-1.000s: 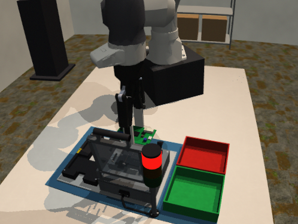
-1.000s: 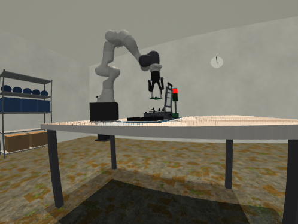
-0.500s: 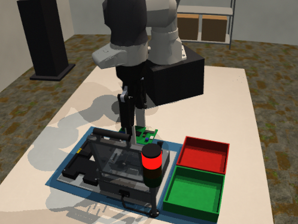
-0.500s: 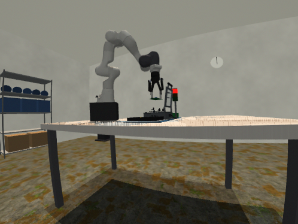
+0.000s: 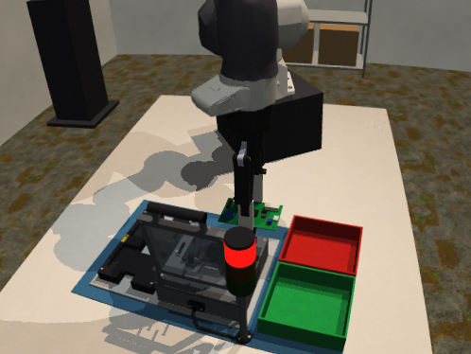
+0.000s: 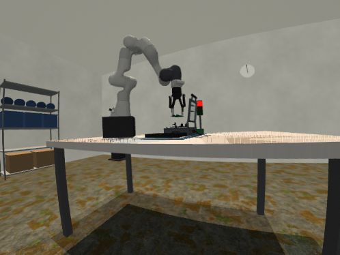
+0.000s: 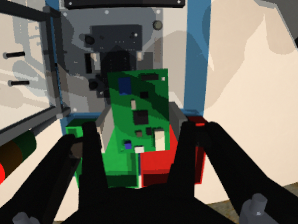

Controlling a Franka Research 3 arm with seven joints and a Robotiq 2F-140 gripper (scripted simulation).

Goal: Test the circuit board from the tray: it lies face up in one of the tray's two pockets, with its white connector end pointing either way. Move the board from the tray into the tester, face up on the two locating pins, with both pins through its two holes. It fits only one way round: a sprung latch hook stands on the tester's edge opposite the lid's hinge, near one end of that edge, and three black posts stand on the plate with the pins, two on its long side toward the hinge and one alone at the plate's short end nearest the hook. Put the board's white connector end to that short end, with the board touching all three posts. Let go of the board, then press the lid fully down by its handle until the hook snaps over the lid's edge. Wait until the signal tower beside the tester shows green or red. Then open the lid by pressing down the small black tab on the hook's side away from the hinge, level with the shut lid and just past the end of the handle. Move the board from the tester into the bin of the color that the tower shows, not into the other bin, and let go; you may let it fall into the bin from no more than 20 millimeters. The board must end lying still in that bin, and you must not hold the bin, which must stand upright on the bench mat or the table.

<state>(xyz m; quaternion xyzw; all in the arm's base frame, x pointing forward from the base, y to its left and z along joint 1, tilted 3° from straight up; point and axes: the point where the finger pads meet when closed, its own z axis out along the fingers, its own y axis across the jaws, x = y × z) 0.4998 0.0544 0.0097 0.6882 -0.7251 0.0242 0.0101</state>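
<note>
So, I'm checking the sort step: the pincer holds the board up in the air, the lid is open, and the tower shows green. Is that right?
Not quite. The signal tower shows red, not green, as the top view makes plain. The rest stands: the pincer holds the circuit board up in the air and the lid is open.

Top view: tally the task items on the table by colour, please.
Green: 2, circuit board held in the pincer, green bin
Red: 2, red bin, lit tower light
Black: 1, tray
Total: 5
</note>
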